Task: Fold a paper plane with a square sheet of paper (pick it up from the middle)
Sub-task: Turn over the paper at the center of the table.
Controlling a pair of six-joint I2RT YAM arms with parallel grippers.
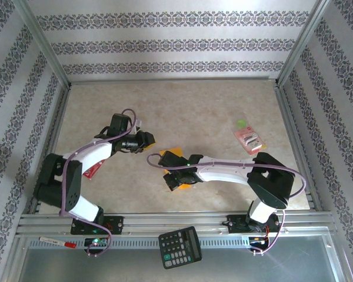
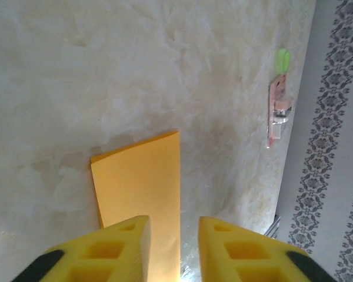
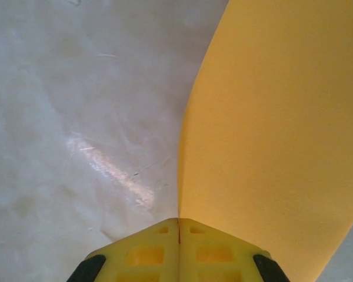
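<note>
Orange paper (image 3: 270, 147), edge pinched in the closed right gripper (image 3: 178, 232), sat central; left gripper (image 2: 173, 247), at its ten o'clock, stood parted over another edge. Bare desk (image 1: 182, 106) lay toward twelve o'clock.

Top camera looks down from behind the near edge of the beige marbled table (image 1: 182, 100); both close wrist cameras share the thin orange-yellow paper sheet (image 2: 141, 182).

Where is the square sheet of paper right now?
In the top view, the square sheet of paper is mid-table, pinched by the shut fingers of the right gripper, just right of the left gripper.
</note>
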